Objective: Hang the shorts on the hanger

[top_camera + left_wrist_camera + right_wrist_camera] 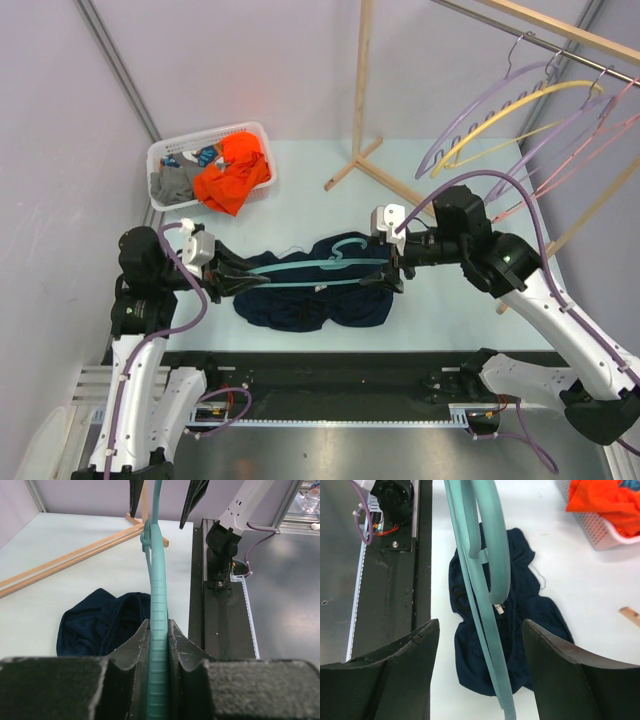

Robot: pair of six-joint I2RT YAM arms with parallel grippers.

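1. The shorts (312,302) are dark navy soft cloth, crumpled into a low, wide heap with folds and no flat outline. In the right wrist view a small white tag (498,609) shows near the middle of the heap.
2. They lie on the pale counter (300,170), close to its near edge and about midway along it. The heap's longer side runs along that edge.
3. The hanger (300,268) is thin and teal, with ribbed arched arms and a curved hook.
4. It hangs in the air well above the shorts. Its long axis runs left to right, parallel to the near edge, and the hook curls toward the far edge.
5. The left claw (245,272) is clamped tight on the hanger's left arm end, both fingers (135,645) pressed against the teal bar.
6. The right claw (388,265) sits at the hanger's right end with its fingers spread wide. The bar passes between them without touching either one.
7. A white basket (160,155) holding an orange garment (235,172) stands at the far left corner.
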